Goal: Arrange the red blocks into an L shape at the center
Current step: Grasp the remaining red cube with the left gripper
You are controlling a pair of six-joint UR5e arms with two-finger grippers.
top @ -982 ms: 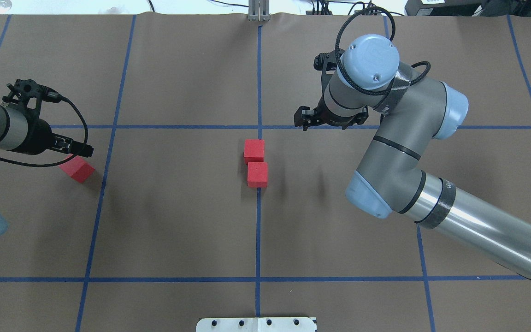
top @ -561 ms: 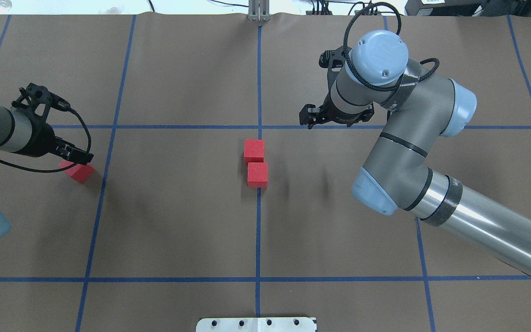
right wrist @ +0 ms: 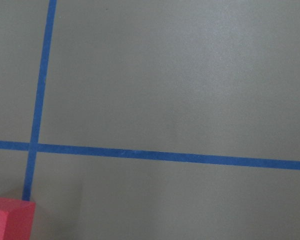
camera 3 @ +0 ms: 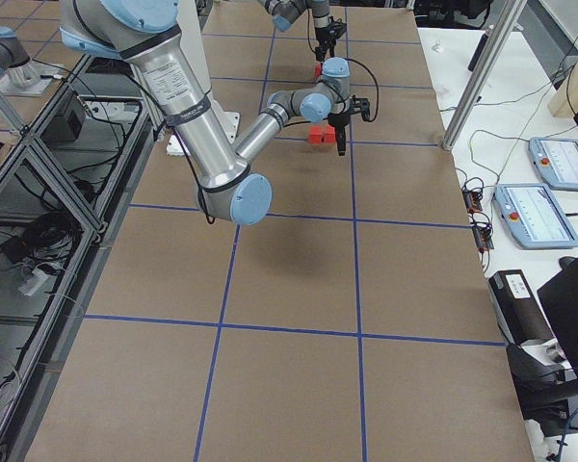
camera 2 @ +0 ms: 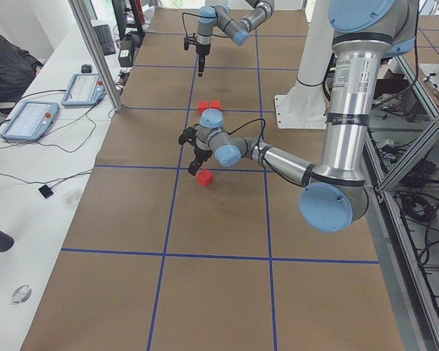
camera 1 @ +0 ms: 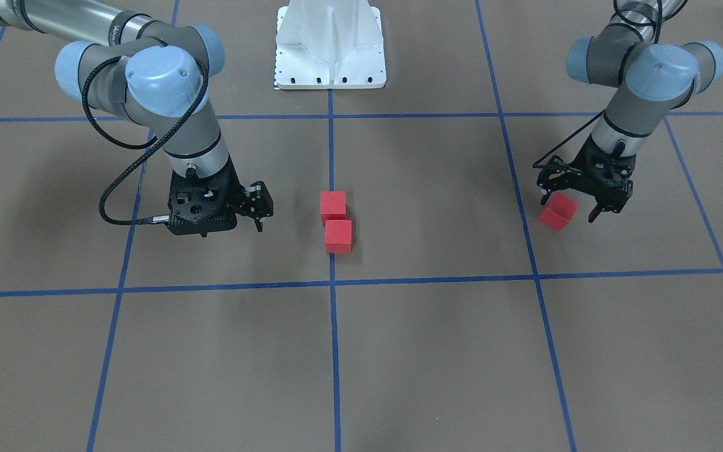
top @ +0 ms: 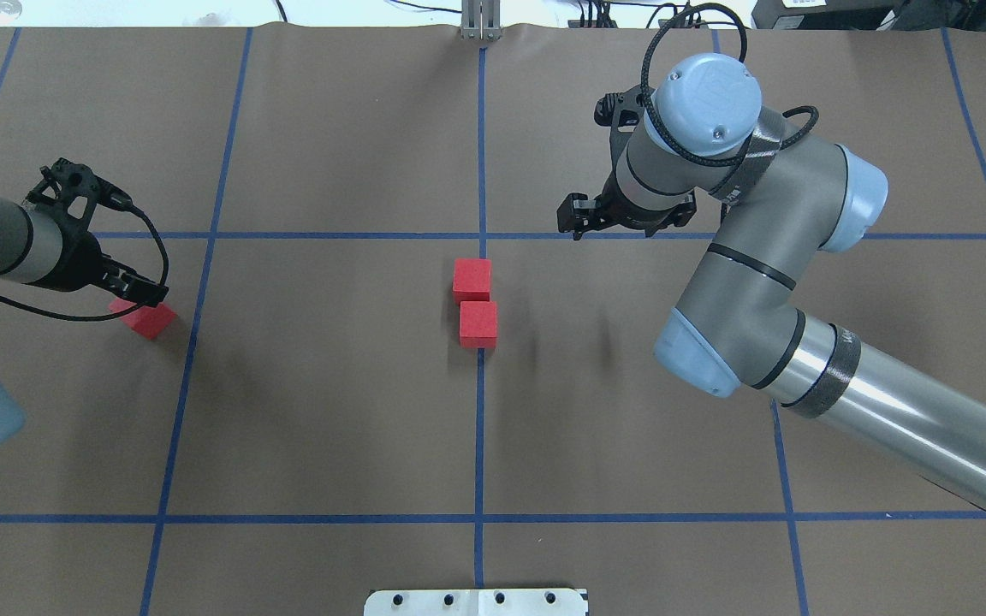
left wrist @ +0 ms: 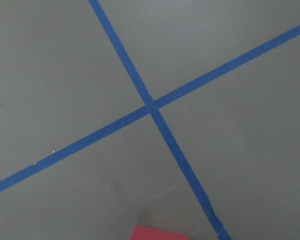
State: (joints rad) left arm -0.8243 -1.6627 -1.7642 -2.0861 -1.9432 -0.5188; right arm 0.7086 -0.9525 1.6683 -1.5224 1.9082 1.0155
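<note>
At the center (top: 479, 376) of the brown paper-covered surface (top: 330, 411), on the central blue tape line (top: 479, 445): two small matte red cubes, touching face to face. Beyond, the far cube (top: 472, 281); nearer the robot, the near cube (top: 478, 323), set slightly toward the robot's right. Well apart, out on the robot's left, the third red cube (top: 149, 320), flat on the surface and turned askew to the grid. Low over it, the left gripper (camera 1: 566, 210), fingers spread to either side of the cube; contact impossible to judge. Beside the crossing of the central line and a cross line, the right gripper (top: 574, 218), spread and empty, beyond the pair and to their right, clear of both.
</note>
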